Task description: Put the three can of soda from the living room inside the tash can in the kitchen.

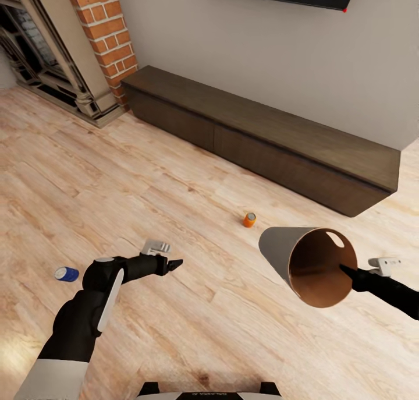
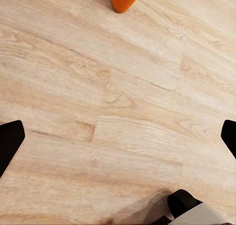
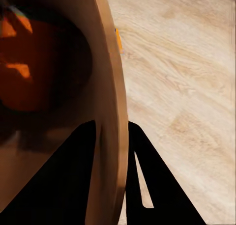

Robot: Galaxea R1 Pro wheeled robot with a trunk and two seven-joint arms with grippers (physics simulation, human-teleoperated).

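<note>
Head view: my right gripper [image 1: 347,270] pinches the rim of the trash can [image 1: 279,251], 1 finger inside the mouth and the other hidden behind the wall. I hold the can off the wood floor [image 1: 174,173], tipped on its side with the open mouth turned toward me. The coppery inside shows a slot handle cut-out near the rim; from here I see nothing lying in the part of the interior that faces me. My left gripper [image 1: 174,264] hangs above the floor with nothing in it; at this angle I cannot tell how far its fingers stand apart. 1 orange can [image 1: 249,219] lies on the floor between the trash can and the long dark cabinet [image 1: 262,138]. The blue can [image 1: 66,273] lies on its side on the floor just beside my left arm. The brick fireplace [image 1: 99,33] stands at the far left.

Left wrist view: the 2 fingertips [image 2: 10,144] sit at opposite edges of the picture, spread wide, with bare floor between them. The orange can lies on the floor well ahead of them.

Right wrist view: the jaws are pressed together on the trash can wall, 1 finger [image 3: 69,181] inside and 1 outside. Deep in the can an orange shape [image 3: 24,72] shows against the bottom.
</note>
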